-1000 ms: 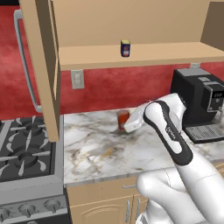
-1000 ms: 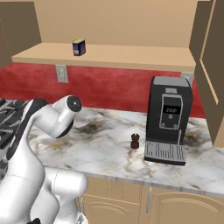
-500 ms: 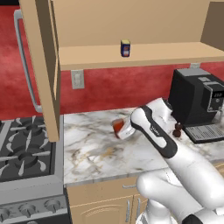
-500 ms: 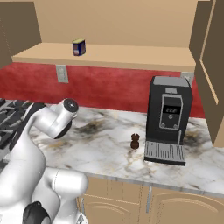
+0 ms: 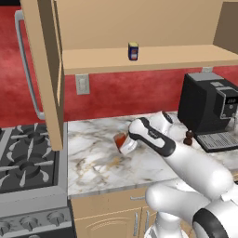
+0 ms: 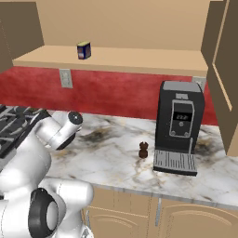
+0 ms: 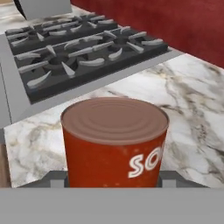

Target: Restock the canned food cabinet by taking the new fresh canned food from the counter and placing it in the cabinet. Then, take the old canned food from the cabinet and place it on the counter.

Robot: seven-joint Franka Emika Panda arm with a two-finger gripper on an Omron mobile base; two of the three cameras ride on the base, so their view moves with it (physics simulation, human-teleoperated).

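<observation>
A: How are the jaws set?

B: The gripper (image 5: 122, 143) is seen low over the counter (image 5: 97, 169), and the red can (image 7: 114, 142) is framed between two grey fingertips (image 7: 54, 178) in the hand view. Both tips are pressed to the can's sides, so the jaws are closed on it at about a can's width.

A: Is the red can set down?

B: No; it is held tilted in the gripper. Only a red sliver (image 5: 120, 139) is seen at the gripper in the left base view, near the stove (image 5: 25, 155).

A: And the blue can?

B: The blue can (image 5: 133, 51) is stood upright on the cabinet (image 5: 153, 58) shelf, above the counter, well apart from the coffee machine (image 6: 177, 125)
</observation>
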